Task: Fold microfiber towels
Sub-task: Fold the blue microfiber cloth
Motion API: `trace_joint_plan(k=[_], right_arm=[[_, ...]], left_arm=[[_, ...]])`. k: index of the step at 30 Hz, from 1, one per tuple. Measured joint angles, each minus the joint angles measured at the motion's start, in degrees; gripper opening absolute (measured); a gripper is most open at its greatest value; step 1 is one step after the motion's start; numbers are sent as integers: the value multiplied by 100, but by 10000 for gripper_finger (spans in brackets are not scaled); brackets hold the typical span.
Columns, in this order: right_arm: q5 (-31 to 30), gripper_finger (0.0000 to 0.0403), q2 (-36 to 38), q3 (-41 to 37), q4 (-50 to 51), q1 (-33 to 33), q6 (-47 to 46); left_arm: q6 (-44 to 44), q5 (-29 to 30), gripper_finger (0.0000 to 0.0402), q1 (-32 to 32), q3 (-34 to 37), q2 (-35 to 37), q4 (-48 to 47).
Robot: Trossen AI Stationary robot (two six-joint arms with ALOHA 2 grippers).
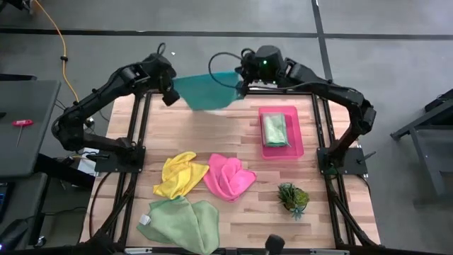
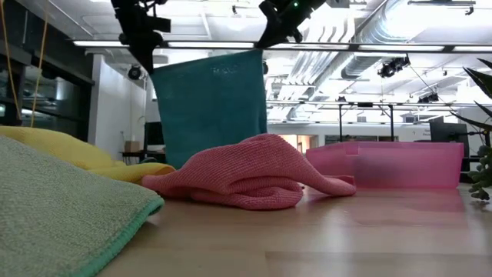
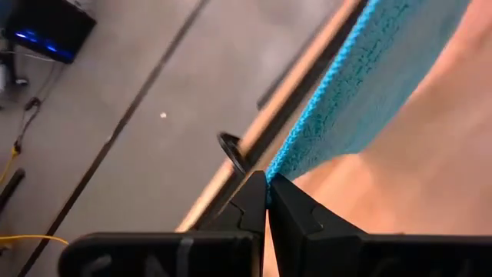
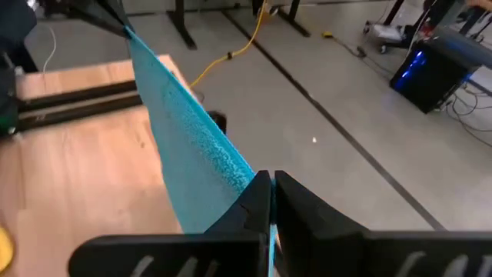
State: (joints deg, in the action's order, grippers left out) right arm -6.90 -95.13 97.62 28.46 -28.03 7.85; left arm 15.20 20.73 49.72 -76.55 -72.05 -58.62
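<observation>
Teal towel [image 1: 204,91] hangs stretched above table [image 1: 241,219] at 12 o'clock, left gripper [image 1: 170,97] clamped on one top corner, right gripper [image 1: 243,88] clamped on the other. Yellow towel [image 1: 178,174], pink towel [image 1: 229,177] mid-table; green towel [image 1: 180,218] at 7 o'clock; second green towel [image 1: 275,129] in pink tray [image 1: 298,145] at 2 o'clock.

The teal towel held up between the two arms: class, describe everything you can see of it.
The teal towel is a soft, fuzzy microfiber cloth with a stitched edge. It hangs spread flat like a curtain above the far end of the wooden table, clear of its surface. The left gripper is shut on one top corner and the right gripper is shut on the other, so the top edge is stretched taut between them. Nothing else touches it; the hot pink towel lies on the table in front of it.
</observation>
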Motion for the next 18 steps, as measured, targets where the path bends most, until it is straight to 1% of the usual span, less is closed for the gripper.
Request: trace_joint_plan(k=[3, 7, 10, 14, 16, 18], right_arm=[[173, 0, -13, 9, -31, -167, -4], [182, 0, -37, -38, 41, -306, -6], [181, 0, -55, -238, 126, -336, 0], [253, 0, -92, -624, 22, -328, -43], [296, 0, -90, -845, -159, -255, -56], [422, 0, -90, -997, -162, -196, -133]], left_arm=[[51, 2, 0, 192, 0, 0, 420], [200, 128, 0, 327, 0, -4, 938], [202, 241, 0, 335, 0, -4, 1132], [199, 248, 0, 334, 0, -7, 967], [121, 161, 0, 299, 1, -9, 691], [-115, -51, 0, 263, 38, -9, 359]])
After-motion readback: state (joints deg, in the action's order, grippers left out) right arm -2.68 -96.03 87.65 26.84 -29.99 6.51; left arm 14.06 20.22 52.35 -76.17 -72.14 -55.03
